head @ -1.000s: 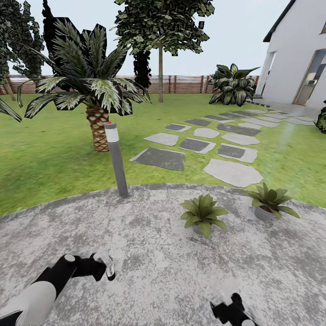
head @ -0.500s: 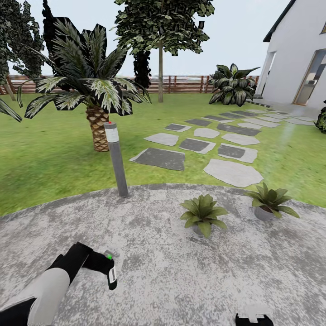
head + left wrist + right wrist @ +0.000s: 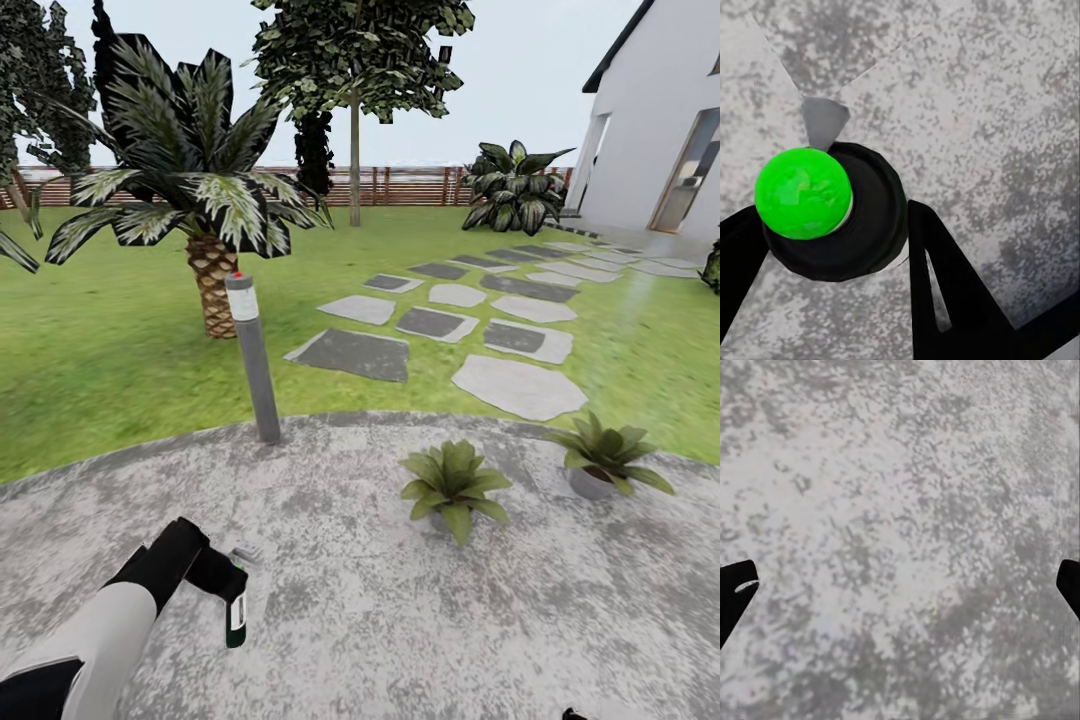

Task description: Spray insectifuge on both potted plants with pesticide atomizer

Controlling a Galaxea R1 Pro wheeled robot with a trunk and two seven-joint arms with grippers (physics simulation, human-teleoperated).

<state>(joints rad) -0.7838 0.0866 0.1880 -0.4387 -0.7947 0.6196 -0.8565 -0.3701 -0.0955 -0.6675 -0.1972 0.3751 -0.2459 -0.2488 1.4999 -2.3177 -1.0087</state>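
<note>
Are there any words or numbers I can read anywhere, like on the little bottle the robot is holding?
No text can be read anywhere.
White label on the pesticide atomizer, held in the left gripper: too small and blurred to read.
White band near the top of the grey post: no writing visible.
House wall: no sign or number visible.

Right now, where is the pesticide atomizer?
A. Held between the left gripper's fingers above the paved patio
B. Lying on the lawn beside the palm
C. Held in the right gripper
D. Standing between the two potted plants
A: in the left wrist view the pesticide atomizer, green tip toward the camera, sits between the dark fingers of the left gripper over the patio; the head view shows it at the left arm's end.
</note>
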